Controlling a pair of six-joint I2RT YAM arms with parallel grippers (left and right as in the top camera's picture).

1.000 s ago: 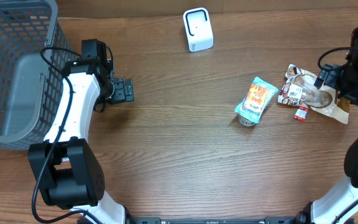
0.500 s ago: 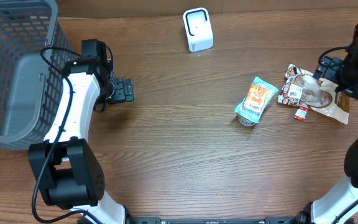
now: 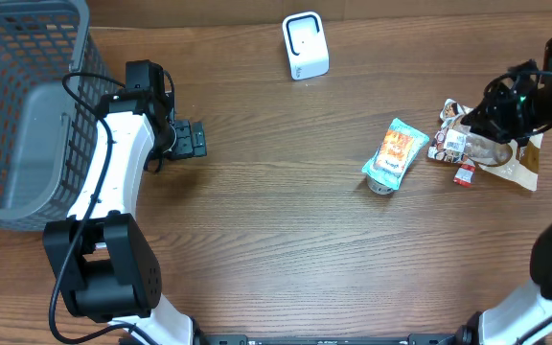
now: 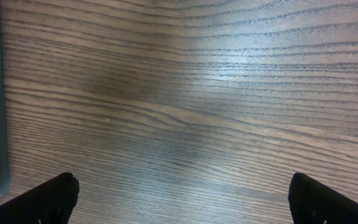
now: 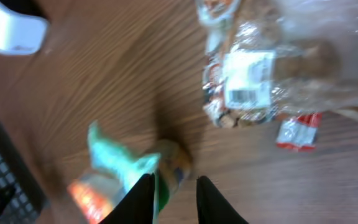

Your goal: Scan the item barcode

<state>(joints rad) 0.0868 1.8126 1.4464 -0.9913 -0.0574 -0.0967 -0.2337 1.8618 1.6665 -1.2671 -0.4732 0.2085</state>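
I am working the pick-up step: no item has reached the scanner yet. The right pincer (image 5: 171, 182) hangs well above the table. Its two fingers stand close, with a narrow gap between them. The wrist picture is blurred, so I cannot tell whether they pinch anything.

Just ahead of those fingers, to the right, lies the clear snack bag (image 5: 272, 68). A white sticker (image 5: 246, 82) faces up on it and carries a barcode; the print around the bars is too small to read. A small red tag (image 5: 296, 132) lies at the bag's near edge, its writing illegible. Right behind the fingertips sits a teal pouch (image 5: 107, 152) with an orange panel, the item I take to be the target, its lettering lost to blur.

The white scanner (image 5: 11, 30) stands well ahead and to the left of the pincer. My next move, as I judge it, calls for a reach to the teal pouch, a firm grip on it, a lift, and a carry that turns its barcode toward the scanner.

The left pincer (image 3: 195, 140) rests with fingers wide apart and empty, near the grey basket (image 3: 17, 57).
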